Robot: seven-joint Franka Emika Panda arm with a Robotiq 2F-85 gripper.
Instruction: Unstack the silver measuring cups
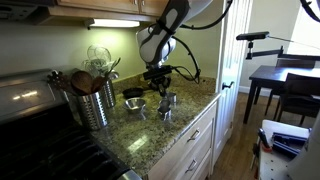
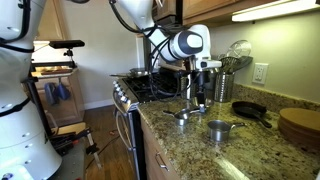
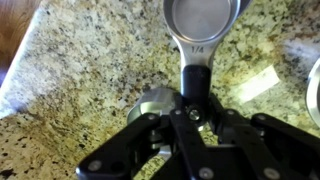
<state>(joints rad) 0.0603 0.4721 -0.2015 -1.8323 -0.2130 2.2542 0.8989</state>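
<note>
- Speckled granite surface [image 1: 150, 135] [image 2: 190, 150] [image 3: 90, 60] runs along a kitchen wall under wooden cabinets, ending against a stove [image 1: 40, 150] [image 2: 140, 88].
- Over it bends the white arm [image 1: 165, 30] [image 2: 180, 45], its wrist pointing down at the surface.
- Near the stove stands a perforated steel canister [image 1: 97, 103] [image 2: 222, 88] full of utensils.
- A round wooden board [image 2: 300, 125] lies at the far edge of an exterior view.
- A dark pan [image 1: 133, 92] [image 2: 250, 110] sits behind the cups, toward the wall.
- One silver measuring cup is held over the surface by the gripper, and another stands apart.
- In the wrist view the marked measuring cup [image 3: 200, 18] lies straight ahead of the gripper, bowl farthest away, its flat handle stamped 1/4 pointing back into the fingertips.
- The gripper [image 3: 195, 88] [image 1: 160, 85] [image 2: 197, 98] has its jaws drawn nearly together, pinching the end of that handle.
- A second cup [image 3: 158, 100] shows partly under the gripper, just beside the handle end.
- A third rim [image 3: 315, 90] cuts the wrist view's edge, well apart.
- A pale strip [image 3: 258, 85] lies on the surface between them.
</note>
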